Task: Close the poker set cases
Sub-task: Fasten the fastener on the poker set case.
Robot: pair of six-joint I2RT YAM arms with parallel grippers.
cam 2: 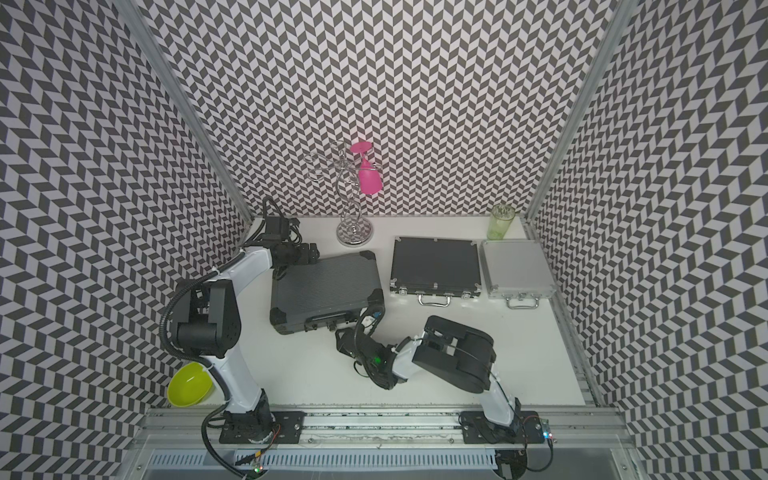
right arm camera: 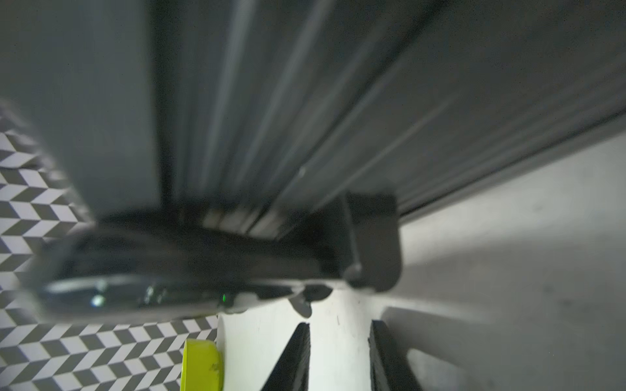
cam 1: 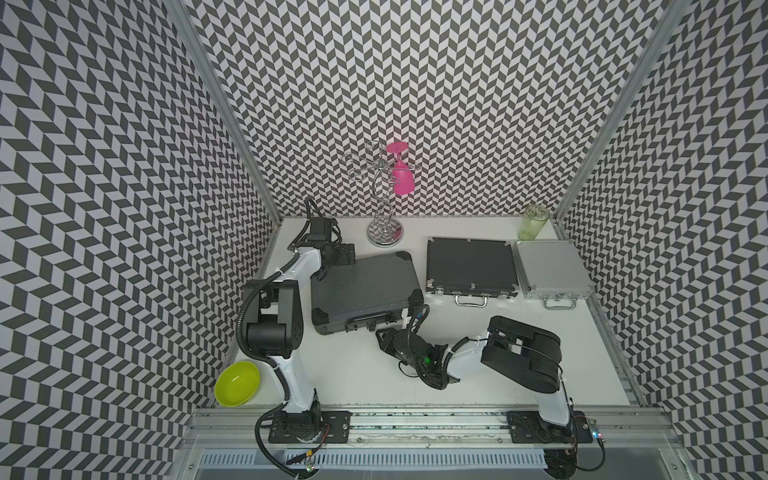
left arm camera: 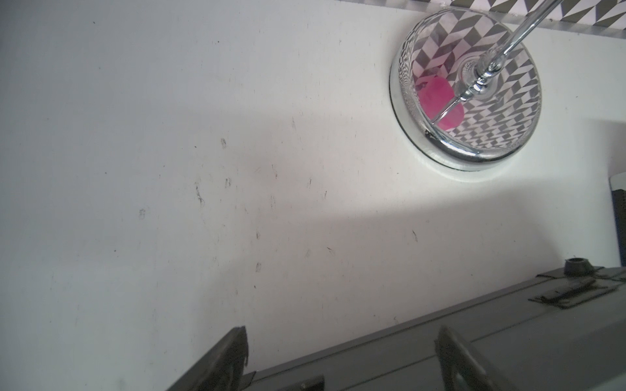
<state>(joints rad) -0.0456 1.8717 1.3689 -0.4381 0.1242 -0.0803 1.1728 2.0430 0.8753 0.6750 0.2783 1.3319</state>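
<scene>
You see the left claw (left arm camera: 340, 335) with its fingers (left arm camera: 227, 362) spread wide, one over the scuffed white desk (left arm camera: 169, 169), the other over the dark-grey case (left arm camera: 542, 338). A hinge (left arm camera: 576, 292) and a small stud (left arm camera: 577, 272) sit along the case's edge. Well apart, beside the chevron wall (left arm camera: 542, 10), a chrome stand base (left arm camera: 508, 135) mirrors the pattern and something pink.
</scene>
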